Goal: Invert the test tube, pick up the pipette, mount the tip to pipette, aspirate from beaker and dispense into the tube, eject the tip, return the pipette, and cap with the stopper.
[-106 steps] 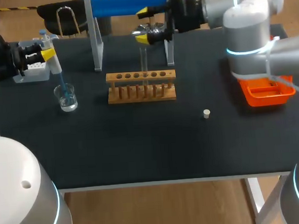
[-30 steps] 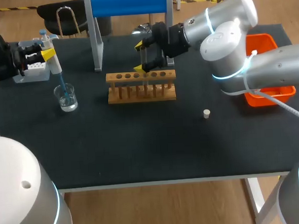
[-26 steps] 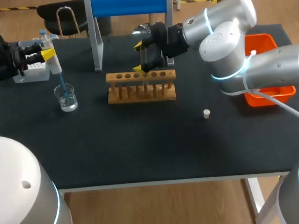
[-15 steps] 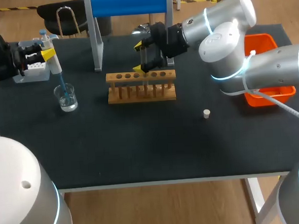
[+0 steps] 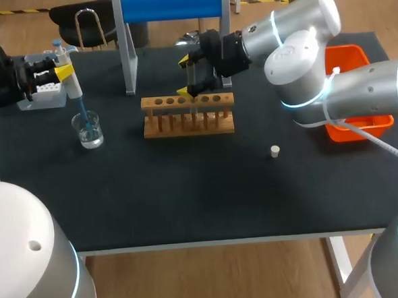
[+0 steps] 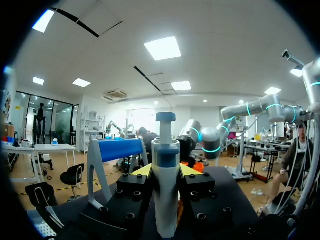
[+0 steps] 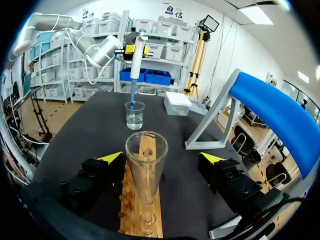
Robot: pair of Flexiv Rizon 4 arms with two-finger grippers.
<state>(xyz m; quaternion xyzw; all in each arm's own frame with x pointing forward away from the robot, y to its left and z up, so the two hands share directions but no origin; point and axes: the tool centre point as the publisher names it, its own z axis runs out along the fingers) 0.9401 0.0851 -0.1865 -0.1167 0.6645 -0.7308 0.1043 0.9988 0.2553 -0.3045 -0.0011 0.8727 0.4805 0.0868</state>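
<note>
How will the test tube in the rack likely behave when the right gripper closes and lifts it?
The test tube looks like clear, smooth glass, so probably fragile and slippery between the right gripper's open fingers. It is tall and narrow; out of the wooden rack it would likely tip, and laid down, roll.

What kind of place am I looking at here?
Probably a robotics lab staging a chemistry bench: a wooden test tube rack, a small glass beaker of clear liquid, and a white pipette with a blue tip.
</note>
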